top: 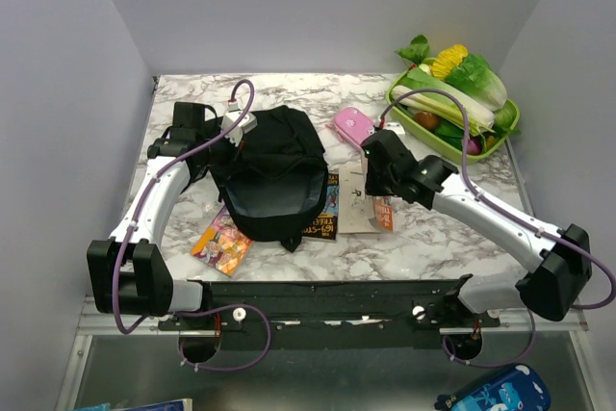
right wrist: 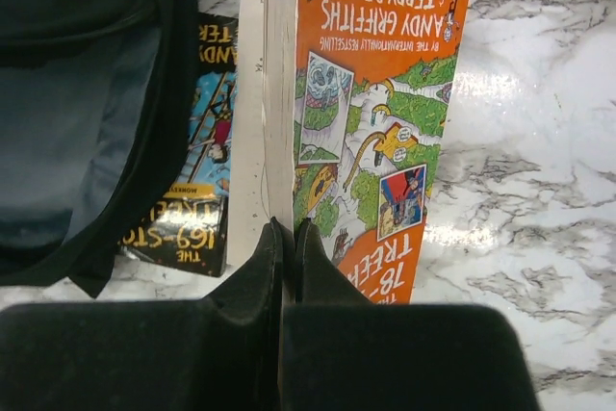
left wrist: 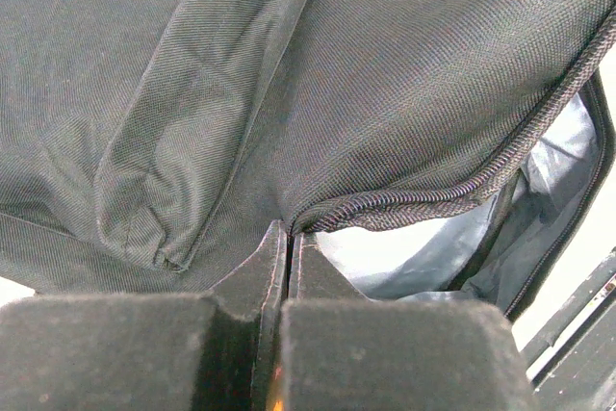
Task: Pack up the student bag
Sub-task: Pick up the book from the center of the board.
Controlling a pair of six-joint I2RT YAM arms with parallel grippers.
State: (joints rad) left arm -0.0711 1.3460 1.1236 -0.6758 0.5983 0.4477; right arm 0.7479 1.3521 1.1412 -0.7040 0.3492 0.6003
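Observation:
The black student bag (top: 269, 175) lies left of the table's middle, its main zipper open and grey lining (left wrist: 433, 249) showing. My left gripper (left wrist: 290, 228) is shut on the fabric at the zipper edge (left wrist: 433, 201), at the bag's far left side (top: 236, 132). An orange book (right wrist: 385, 93) lies right of the bag (right wrist: 77, 93), its cover raised off the white pages. My right gripper (right wrist: 289, 228) is shut on that cover's long left edge. A black-covered book (right wrist: 197, 209) lies between the orange book (top: 377, 209) and the bag, partly under the bag's edge.
A pink case (top: 352, 125) lies beyond the books. A green tray (top: 505, 132) of toy vegetables stands at the back right. A bright-covered book lies near the front left of the bag. A blue pouch (top: 491, 394) sits below the table's front edge.

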